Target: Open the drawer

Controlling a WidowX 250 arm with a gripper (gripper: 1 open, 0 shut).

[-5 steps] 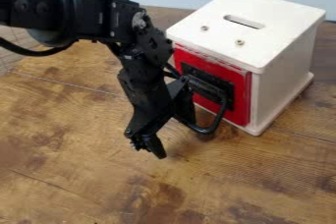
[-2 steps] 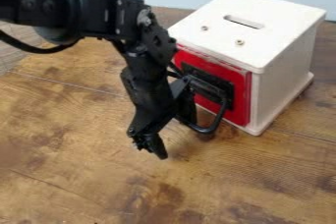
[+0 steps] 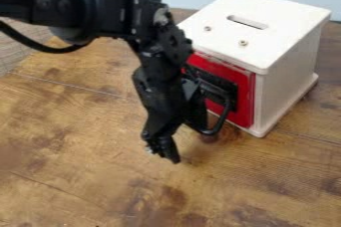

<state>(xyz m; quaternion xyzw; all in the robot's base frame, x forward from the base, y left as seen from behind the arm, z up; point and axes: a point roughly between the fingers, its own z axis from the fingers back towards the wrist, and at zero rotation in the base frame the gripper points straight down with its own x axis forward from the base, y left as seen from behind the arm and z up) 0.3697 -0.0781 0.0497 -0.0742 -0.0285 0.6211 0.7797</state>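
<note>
The red drawer point(image 3: 224, 84) sits in the front of a cream-white cabinet point(image 3: 273, 47), and it looks pushed in. Its black loop handle point(image 3: 217, 129) sticks out from the front, down toward the table. My black gripper point(image 3: 164, 149) points straight down just left of the handle, with its tips close to the wooden tabletop. The fingers point(image 3: 173, 156) stand apart and hold nothing. I cannot tell whether a finger touches the loop. The arm covers the left part of the drawer front.
The cabinet has a slot point(image 3: 245, 20) in its top and stands at the back right of a worn wooden table point(image 3: 80, 186). The black arm point(image 3: 80, 7) reaches in from the upper left.
The arm has shifted slightly to the right, nearer the handle, with a small roll of the wrist. The jaws stay open and the drawer has not moved.
</note>
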